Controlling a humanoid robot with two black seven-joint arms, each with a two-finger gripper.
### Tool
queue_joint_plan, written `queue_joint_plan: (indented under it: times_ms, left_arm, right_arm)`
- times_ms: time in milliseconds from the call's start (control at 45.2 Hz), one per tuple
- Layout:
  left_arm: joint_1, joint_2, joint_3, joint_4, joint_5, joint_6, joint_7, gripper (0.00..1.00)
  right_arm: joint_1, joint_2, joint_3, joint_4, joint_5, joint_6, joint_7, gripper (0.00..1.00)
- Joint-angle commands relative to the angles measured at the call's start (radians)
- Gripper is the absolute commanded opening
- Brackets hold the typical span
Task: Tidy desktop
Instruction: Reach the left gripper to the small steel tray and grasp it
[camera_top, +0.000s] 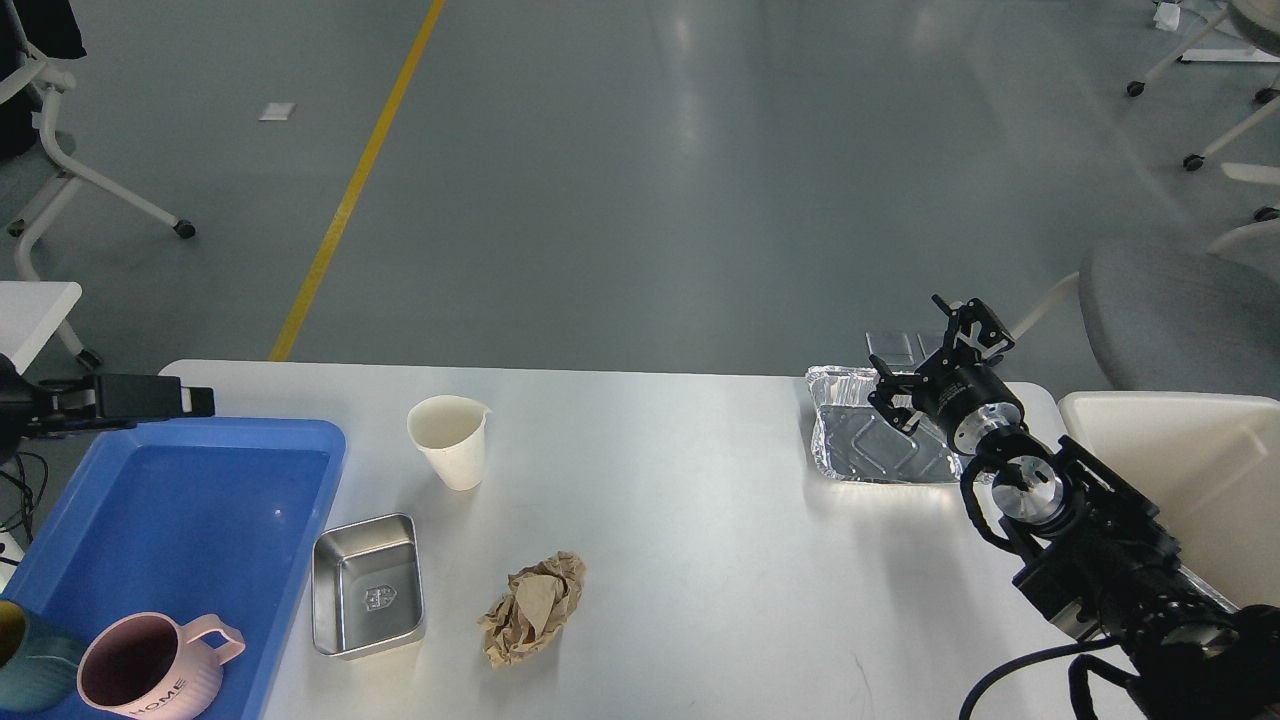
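The desktop (700, 560) is a wide white tabletop with rounded corners. On it stand a white paper cup (449, 441), a small steel tray (367, 585), a crumpled brown paper ball (532, 607) and an empty foil tray (880, 440) at the far right. My right gripper (933, 358) is open and empty, its fingers spread over the foil tray's far right corner. My left gripper (190, 400) is a dark block over the far edge of the blue tray; its fingers cannot be told apart.
A blue plastic tray (180, 500) at the left holds a pink mug (150, 672) and a teal mug (25, 665). A cream-white bin (1190, 470) stands off the right edge. A grey chair (1170, 315) is behind it.
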Motion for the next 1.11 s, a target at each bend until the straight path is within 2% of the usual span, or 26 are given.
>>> queue_joint_plan:
  times_ms: [0,265,442,730,1084]
  left_arm:
    - [0.015,-0.068,0.084,0.021,0.004,0.066,0.006,0.80]
    - [0.134,-0.182,0.203,0.048,0.005,0.266,0.024,0.80]
    - [0.193,-0.246,0.203,0.094,0.013,0.335,0.031,0.80]
    - [0.216,-0.320,0.239,0.137,0.016,0.352,0.057,0.69]
    - [0.247,-0.346,0.245,0.186,0.016,0.375,0.055,0.67]
  right_arm:
    - [0.000,0.000,0.000,0.000,0.001,0.000,0.000,1.00]
    - [0.000,0.000,0.000,0.000,-0.001,0.000,0.000,1.00]
    - [-0.002,0.000,-0.001,-0.001,-0.001,0.000,0.000,1.00]
    - [-0.002,-0.003,-0.003,-0.002,0.001,0.000,0.000,1.00]
    - [-0.002,-0.002,-0.003,-0.002,-0.001,0.000,0.000,1.00]
